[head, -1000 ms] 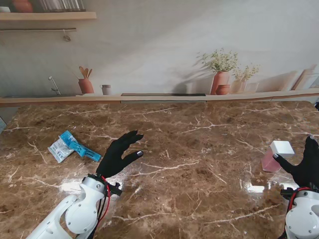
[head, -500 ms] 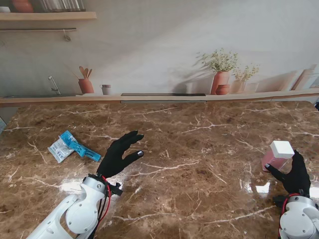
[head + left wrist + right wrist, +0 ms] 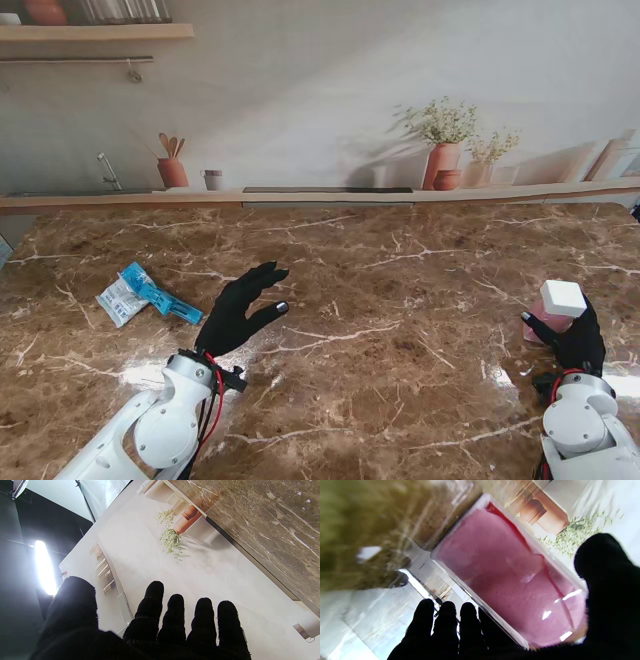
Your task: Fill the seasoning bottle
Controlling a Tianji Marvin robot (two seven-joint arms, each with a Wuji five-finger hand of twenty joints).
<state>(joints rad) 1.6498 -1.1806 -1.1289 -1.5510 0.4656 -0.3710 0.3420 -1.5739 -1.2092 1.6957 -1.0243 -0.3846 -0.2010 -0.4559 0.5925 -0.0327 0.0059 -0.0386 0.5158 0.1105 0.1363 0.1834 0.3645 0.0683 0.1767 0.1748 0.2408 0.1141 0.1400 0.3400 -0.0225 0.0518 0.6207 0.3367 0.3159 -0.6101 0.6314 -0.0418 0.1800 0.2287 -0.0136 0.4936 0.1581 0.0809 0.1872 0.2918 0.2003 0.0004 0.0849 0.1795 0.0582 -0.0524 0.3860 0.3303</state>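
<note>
- Overall, a brown marble table (image 3: 400, 300) spans the stand's view; a pale wall with a printed shelf of potted plants (image 3: 445, 145) stands at its far edge.
- Left arm (image 3: 150, 425): rises from the near left corner; the left hand (image 3: 238, 308) hangs over the table, left of centre, fingers spread and holding nothing; in the left wrist view the four fingers (image 3: 175, 615) stand straight and apart, nothing between them and the thumb.
- Right arm (image 3: 580, 430): rises from the near right corner; the right hand (image 3: 572, 338) is at the seasoning bottle (image 3: 552, 312), on its near side; in the right wrist view the bottle (image 3: 510, 575) lies between the thumb and the four fingers (image 3: 445, 627); the grip is not closed on it.
- Seasoning bottle: a clear body with pink contents and a white square cap (image 3: 563, 297); it stands on the table near the right edge.
- Blue and white packet (image 3: 143, 293): lies flat on the table at the far left, well apart from both hands; its print is too small to read.
</note>
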